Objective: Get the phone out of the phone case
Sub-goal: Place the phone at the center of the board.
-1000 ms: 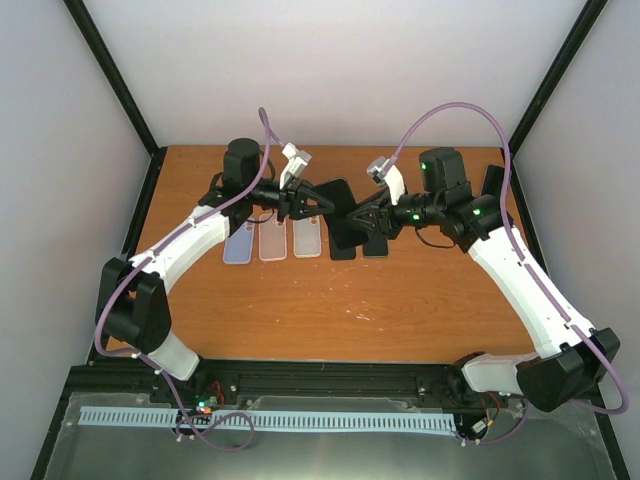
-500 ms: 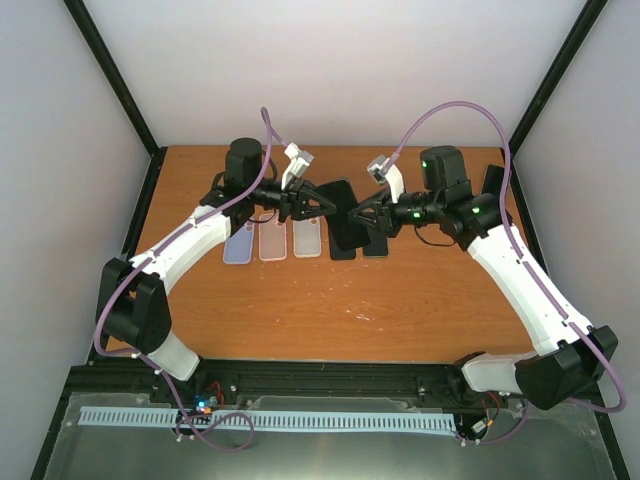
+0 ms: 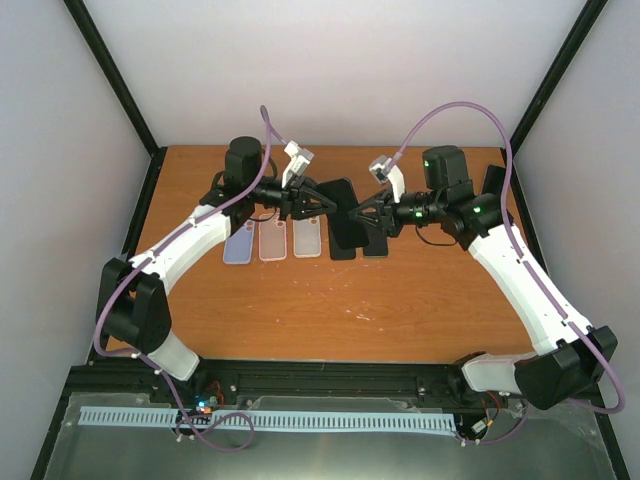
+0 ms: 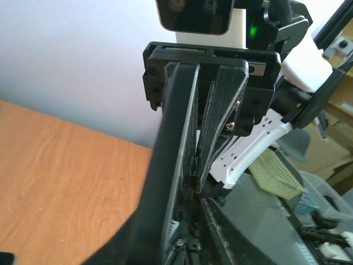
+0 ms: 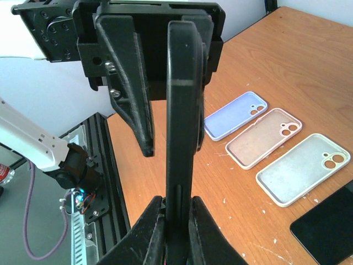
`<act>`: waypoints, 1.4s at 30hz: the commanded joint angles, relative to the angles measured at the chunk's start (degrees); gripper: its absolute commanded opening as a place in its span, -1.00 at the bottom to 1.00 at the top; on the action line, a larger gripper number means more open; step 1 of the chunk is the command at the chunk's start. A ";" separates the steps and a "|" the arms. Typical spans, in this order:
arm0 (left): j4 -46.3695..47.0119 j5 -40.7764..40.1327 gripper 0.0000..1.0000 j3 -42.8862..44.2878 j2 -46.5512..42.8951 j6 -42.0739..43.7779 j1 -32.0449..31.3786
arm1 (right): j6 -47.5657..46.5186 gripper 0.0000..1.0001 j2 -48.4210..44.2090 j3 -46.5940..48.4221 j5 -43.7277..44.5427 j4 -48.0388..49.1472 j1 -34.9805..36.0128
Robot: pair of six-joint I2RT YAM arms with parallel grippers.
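White walls close in an orange wooden table point(image 3: 400, 300), and above its middle, toward the far edge, the two arms meet in the air. The right gripper point(image 5: 179, 221) is clamped on the right long edge of a black phone point(image 5: 179, 110), which is held roughly flat, lifted clear of the wood; whether the dark slab is phone, case or both cannot be told. The left gripper point(image 5: 160, 99) straddles the phone's left long edge with its jaws spread: one finger point(image 5: 132, 94) stands apart from the slab, the other is mostly hidden behind it. Below them, left of centre, three empty cases lie flat side by side: a lilac case point(image 5: 236, 115), a pinkish case point(image 5: 263, 137) and a clear case point(image 5: 303, 168). Just right of these, two dark slabs point(image 3: 360, 245) rest on the table.
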 commanded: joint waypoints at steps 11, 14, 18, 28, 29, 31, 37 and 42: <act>-1.00 -5.86 0.98 4.62 -0.74 0.31 -0.58 | 1.45 -0.94 -2.98 -2.46 1.52 1.69 -3.93; -2.81 -8.75 1.00 5.35 -0.75 1.25 -0.60 | 1.21 -0.94 -3.51 -2.77 1.72 1.44 -4.87; -4.18 -11.09 1.00 5.60 -0.93 1.94 -0.48 | 0.70 -0.94 -4.41 -3.96 2.68 1.17 -6.28; -5.58 -14.89 1.00 5.43 -1.34 2.55 0.01 | -1.07 -0.94 -5.22 -5.59 3.32 -1.50 -10.62; -5.60 -15.13 0.99 5.36 -1.33 2.62 0.01 | -1.32 -0.95 -5.24 -5.75 3.44 -1.74 -11.64; -5.77 -15.68 0.99 5.27 -1.33 2.57 0.03 | -1.58 -0.94 -5.18 -6.21 3.80 -2.10 -12.51; -6.22 -16.45 0.99 5.17 -1.32 2.84 0.11 | -2.76 -0.94 -4.33 -6.96 4.59 -3.76 -15.25; -6.27 -16.62 0.99 5.00 -1.41 2.84 0.11 | -3.85 -0.94 -3.63 -7.42 5.69 -4.88 -16.99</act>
